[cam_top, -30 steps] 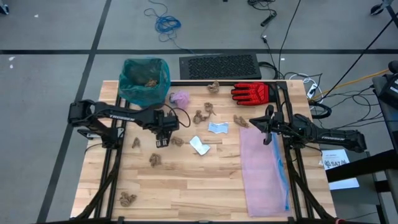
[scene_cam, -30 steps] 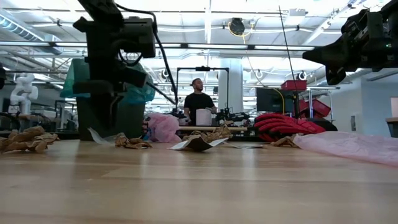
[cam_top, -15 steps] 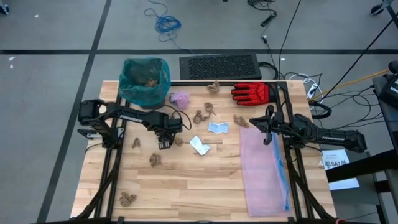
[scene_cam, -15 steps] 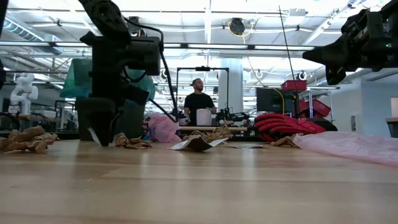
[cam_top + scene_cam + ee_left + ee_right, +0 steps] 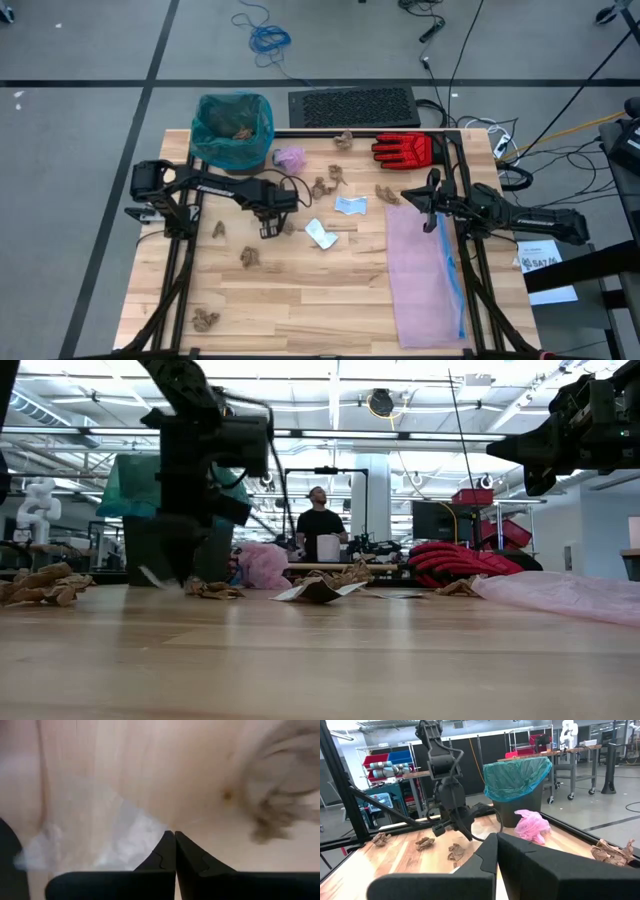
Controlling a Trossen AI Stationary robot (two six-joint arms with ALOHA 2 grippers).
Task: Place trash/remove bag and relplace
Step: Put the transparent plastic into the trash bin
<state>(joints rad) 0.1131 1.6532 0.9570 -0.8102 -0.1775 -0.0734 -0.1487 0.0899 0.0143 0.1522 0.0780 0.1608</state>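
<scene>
My left hand (image 5: 268, 231) is low over the table (image 5: 300, 300), fingers pressed together on a thin piece of clear plastic, beside a brown wad (image 5: 287, 227). The bag (image 5: 233, 130) lines the bin at the far left corner. My right hand (image 5: 430, 226), closed too, hovers above the pink bag (image 5: 425, 280).

Bench (image 5: 300, 300) at centre frame: bag (image 5: 233, 130) at its upper left corner, trash (image 5: 322, 185) scattered across the middle, left claw (image 5: 268, 228) left of centre, right claw (image 5: 430, 222) right of centre.
</scene>
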